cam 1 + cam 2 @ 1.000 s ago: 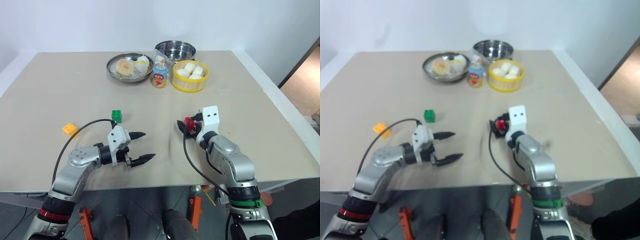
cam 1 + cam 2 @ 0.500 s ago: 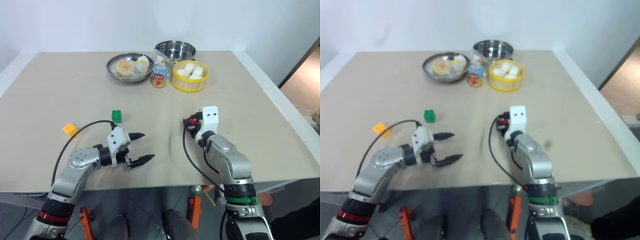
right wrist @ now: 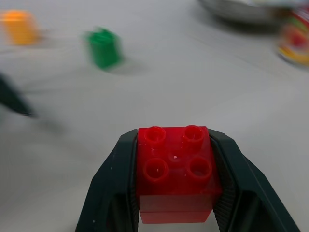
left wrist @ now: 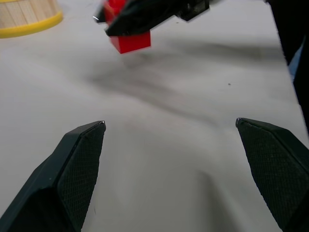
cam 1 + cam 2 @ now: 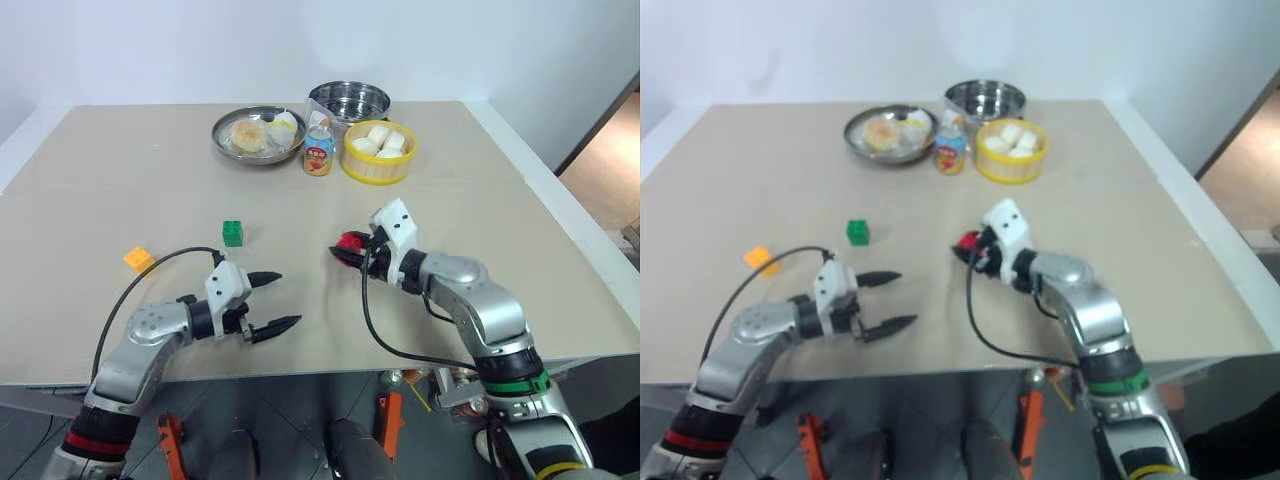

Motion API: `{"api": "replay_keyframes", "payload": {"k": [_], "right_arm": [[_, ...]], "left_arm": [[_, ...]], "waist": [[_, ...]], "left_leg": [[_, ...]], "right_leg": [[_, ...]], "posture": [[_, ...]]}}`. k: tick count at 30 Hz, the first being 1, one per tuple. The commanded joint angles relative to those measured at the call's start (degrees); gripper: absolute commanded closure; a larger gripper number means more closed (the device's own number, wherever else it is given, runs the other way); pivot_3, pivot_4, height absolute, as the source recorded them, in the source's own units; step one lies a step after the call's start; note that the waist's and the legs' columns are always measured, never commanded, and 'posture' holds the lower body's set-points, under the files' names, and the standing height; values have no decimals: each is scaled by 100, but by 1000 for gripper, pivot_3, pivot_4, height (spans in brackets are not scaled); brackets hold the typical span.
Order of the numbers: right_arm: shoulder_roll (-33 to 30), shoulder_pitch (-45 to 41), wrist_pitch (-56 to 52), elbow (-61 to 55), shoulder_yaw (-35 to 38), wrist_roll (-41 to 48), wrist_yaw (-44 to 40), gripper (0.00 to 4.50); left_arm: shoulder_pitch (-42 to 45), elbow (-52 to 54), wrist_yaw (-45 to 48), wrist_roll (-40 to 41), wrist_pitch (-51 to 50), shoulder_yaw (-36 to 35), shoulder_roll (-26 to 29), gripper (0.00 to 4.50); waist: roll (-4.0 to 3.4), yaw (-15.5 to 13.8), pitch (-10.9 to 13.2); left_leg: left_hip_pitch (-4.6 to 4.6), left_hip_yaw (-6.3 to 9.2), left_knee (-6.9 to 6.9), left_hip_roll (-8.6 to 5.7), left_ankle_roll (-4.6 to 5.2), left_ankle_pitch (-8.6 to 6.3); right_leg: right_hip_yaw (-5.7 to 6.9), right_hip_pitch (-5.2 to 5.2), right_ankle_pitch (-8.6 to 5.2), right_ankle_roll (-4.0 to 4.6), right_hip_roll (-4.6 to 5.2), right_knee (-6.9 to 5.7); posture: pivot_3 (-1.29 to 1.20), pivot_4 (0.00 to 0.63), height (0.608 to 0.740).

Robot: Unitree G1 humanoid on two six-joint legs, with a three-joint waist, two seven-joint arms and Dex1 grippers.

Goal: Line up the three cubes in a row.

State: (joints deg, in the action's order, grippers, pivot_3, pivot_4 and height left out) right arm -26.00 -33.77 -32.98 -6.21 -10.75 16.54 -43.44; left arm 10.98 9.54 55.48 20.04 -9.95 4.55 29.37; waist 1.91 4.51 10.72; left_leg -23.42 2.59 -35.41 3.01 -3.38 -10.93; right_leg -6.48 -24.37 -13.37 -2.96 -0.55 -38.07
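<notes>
The red cube (image 3: 175, 169) sits pinched between the two fingers of the right gripper (image 5: 345, 247), just right of centre in the left eye view; a second ago it lay on the table (image 5: 470, 200) further right, between spread fingers, so it has been picked up and carried leftward. The green cube (image 5: 233, 232) rests left of centre, the yellow-orange cube (image 5: 138, 259) further left and lower. The left gripper (image 5: 272, 300) hangs with fingers spread wide, holding nothing. The row, I judge, is not yet formed.
</notes>
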Motion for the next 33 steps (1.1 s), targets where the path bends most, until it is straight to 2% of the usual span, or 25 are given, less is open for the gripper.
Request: {"api": "replay_keyframes", "payload": {"k": [1,16,22,33], "right_arm": [[-183,-367,493,300,-331,-42,-924,3219],[-38,-1079,1934,1945,-824,-389,-2722,3219],[32,-1374,2479,2714,-866,-623,-3086,3219],[266,-1569,3023,3417,-852,-864,-3487,3219]], "left_arm": [[-25,-45,63,49,331,-304,140,0],[-302,279,-19,113,286,-334,218,0],[-318,412,-81,110,183,-314,192,0],[-315,530,-59,150,81,-293,211,0]], "waist": [[0,-1,0],[0,-3,0],[0,-2,0],[-1,-2,1]], "left_leg": [[-1,0,1,0,0,0],[-2,-1,0,0,0,-1],[-1,-1,0,0,0,-1],[-1,0,1,0,0,-1]], "right_leg": [[0,0,0,0,0,0],[1,-1,4,-10,1,0],[2,-1,5,-10,0,-1],[2,-1,12,-22,0,-1]], "posture": [[0,150,740],[0,150,740],[0,150,740],[0,150,740]]}}
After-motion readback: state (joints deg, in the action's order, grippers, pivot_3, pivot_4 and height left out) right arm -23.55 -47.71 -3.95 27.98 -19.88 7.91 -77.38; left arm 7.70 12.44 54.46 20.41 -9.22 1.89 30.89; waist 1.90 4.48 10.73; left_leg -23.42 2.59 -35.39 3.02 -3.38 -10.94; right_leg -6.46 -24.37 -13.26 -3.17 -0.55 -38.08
